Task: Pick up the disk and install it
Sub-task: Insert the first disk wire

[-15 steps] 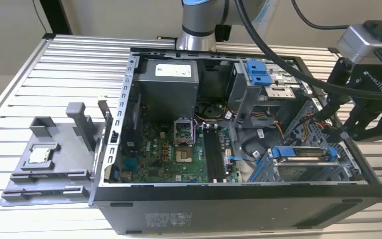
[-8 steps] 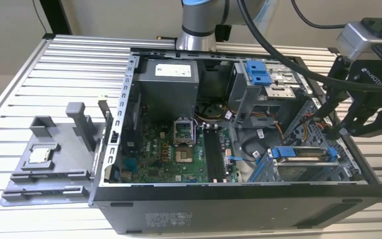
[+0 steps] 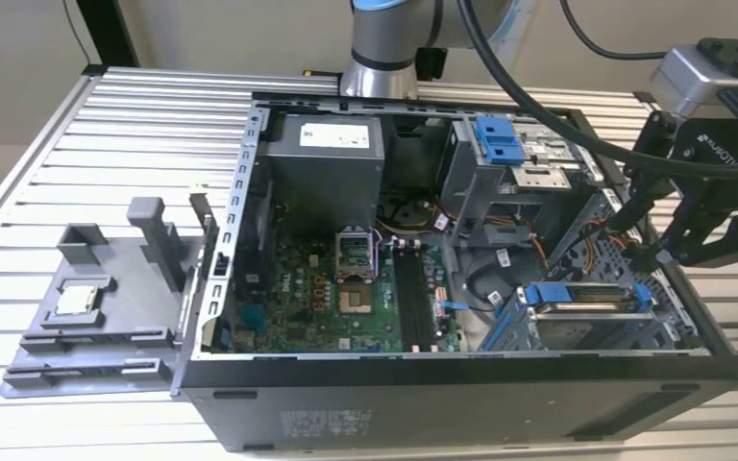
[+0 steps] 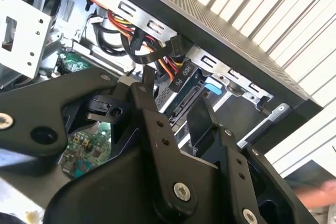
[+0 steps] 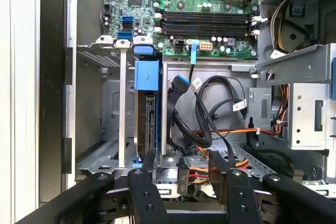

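The disk (image 3: 583,299), silver-grey in its blue frame, sits in the lower drive cage (image 3: 600,331) at the front corner of the open computer case (image 3: 472,384), on the exterior view's right. In the first wrist view the disk (image 5: 148,124) stands on edge in a cage slot, its blue tab (image 5: 147,74) towards the motherboard. My black gripper (image 3: 645,245) hangs just beyond the case's right wall, close to that cage. In both wrist views the gripper (image 5: 184,169) (image 4: 176,90) is open. Only loose cable plugs show between its fingers (image 5: 142,182), which do not touch the disk.
Red, yellow and black cables (image 5: 210,129) lie loose beside the cage. A free slot (image 5: 100,124) lies beside the disk. The motherboard (image 3: 343,288), power supply (image 3: 331,154) and upper bay with blue clips (image 3: 504,144) fill the case. A grey fixture (image 3: 87,355) holding a small square chip (image 3: 78,300) sits left.
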Controlling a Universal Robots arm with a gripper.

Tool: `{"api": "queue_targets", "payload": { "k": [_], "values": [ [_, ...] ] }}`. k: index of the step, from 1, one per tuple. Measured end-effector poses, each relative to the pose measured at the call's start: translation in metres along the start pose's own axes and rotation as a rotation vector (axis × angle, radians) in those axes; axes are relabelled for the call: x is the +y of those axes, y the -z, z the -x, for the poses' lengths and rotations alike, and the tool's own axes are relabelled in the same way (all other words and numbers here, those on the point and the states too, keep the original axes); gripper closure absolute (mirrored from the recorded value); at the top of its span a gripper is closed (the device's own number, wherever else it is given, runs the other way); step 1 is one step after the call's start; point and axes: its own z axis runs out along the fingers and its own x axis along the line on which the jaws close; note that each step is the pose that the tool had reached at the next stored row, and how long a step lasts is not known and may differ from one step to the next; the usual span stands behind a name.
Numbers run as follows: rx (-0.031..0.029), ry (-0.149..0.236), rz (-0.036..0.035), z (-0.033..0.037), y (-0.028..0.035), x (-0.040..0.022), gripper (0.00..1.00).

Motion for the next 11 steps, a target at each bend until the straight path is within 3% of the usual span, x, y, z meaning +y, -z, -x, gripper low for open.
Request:
{"api": "queue_targets", "payload": {
  "k": [11],
  "values": [
    [0.0002,0.000,0.0003,0.0040,-0.0020,-0.0025,0.00]
  ]
}}
